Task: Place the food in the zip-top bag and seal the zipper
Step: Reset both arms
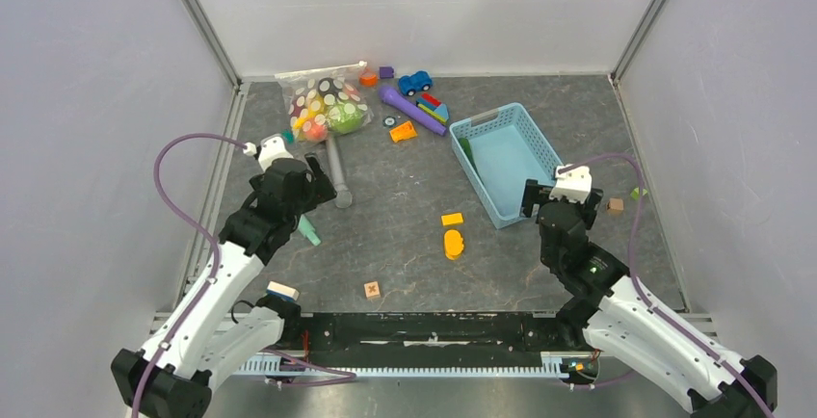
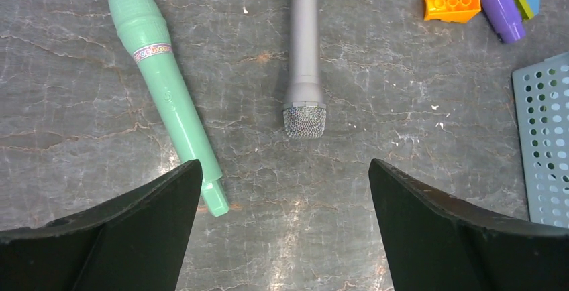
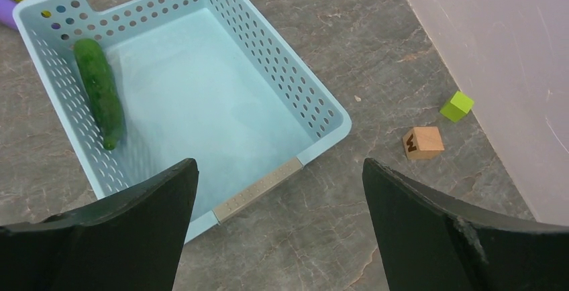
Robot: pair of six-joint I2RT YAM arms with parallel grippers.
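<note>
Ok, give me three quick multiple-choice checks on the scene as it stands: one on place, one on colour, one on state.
1. Where on the table does the zip-top bag lie? A. far left corner B. near edge C. right wall
2. What colour is the cucumber in the basket? A. orange B. green C. purple
3. How is the left gripper? A. shut on the bag B. shut, empty C. open, empty
Answers: 1 A, the top view shows it there; 2 B, plain in the right wrist view; 3 C, its jaws stand wide apart over bare table.
</note>
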